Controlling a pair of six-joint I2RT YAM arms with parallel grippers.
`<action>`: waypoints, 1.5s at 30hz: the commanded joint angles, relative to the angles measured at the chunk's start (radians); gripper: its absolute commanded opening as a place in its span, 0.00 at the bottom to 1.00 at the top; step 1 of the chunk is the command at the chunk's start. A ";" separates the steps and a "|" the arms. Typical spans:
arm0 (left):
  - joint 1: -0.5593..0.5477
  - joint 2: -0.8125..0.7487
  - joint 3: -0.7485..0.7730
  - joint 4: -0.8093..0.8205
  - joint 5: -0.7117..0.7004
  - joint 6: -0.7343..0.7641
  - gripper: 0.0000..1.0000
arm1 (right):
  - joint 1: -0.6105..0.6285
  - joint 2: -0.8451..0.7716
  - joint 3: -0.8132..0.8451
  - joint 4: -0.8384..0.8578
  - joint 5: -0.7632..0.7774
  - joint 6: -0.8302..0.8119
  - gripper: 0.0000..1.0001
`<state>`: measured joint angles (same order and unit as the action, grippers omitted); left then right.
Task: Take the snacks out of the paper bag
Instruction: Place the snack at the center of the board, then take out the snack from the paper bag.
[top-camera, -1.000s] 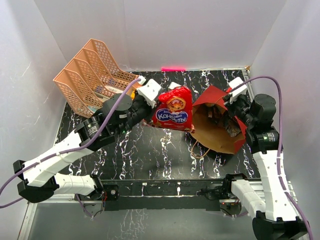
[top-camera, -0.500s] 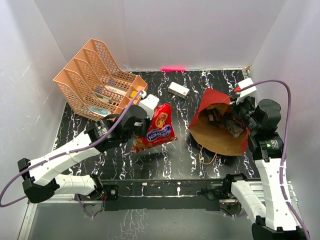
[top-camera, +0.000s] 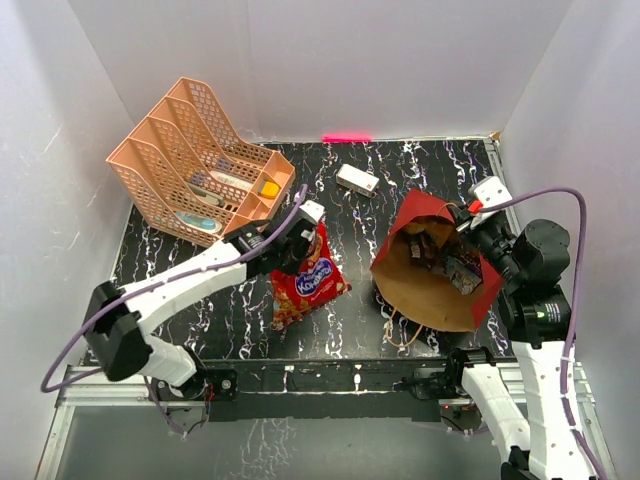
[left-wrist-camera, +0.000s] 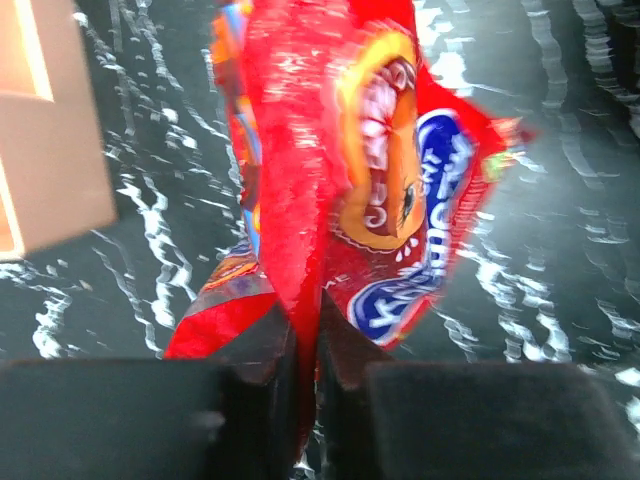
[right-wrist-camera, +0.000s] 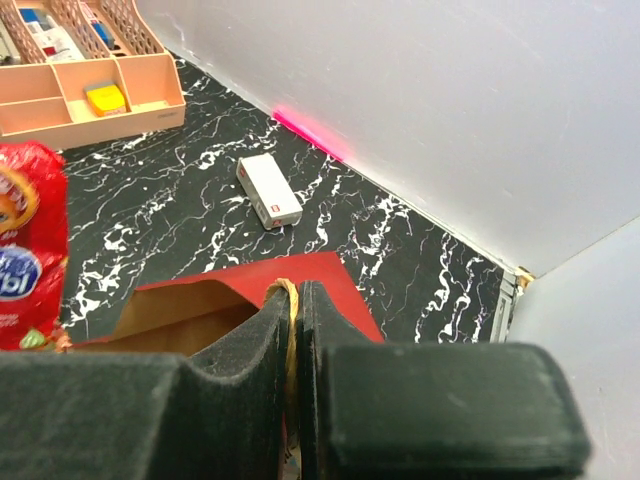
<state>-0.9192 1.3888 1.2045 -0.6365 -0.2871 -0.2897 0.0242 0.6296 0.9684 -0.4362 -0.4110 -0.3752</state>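
Left gripper (left-wrist-camera: 305, 318): clamped on chip bag (top-camera: 308, 282), frame centre.
Right gripper (right-wrist-camera: 297, 300): pinching paper bag (top-camera: 432, 295) rim.
Risk: thin edge pinch may slip, dropping chips.

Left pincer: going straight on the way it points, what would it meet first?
Beyond the red crinkly chip bag that it clamps, the left pincer would probably meet the black marbled tabletop first. The peach mesh file rack lies off to one side. Depth is unclear.
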 joint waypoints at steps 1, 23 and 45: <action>0.112 0.071 -0.027 0.151 -0.001 0.103 0.28 | -0.001 -0.011 0.041 0.064 -0.032 0.019 0.08; 0.097 -0.347 -0.182 0.666 0.459 -0.083 0.85 | -0.001 -0.010 0.076 0.066 -0.064 0.138 0.08; -0.419 0.063 -0.133 0.793 0.347 0.785 0.62 | -0.001 0.081 0.197 0.043 -0.136 0.334 0.08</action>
<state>-1.3411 1.4048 1.0237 0.1551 0.1074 0.2768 0.0242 0.7502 1.1236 -0.4667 -0.5308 -0.0536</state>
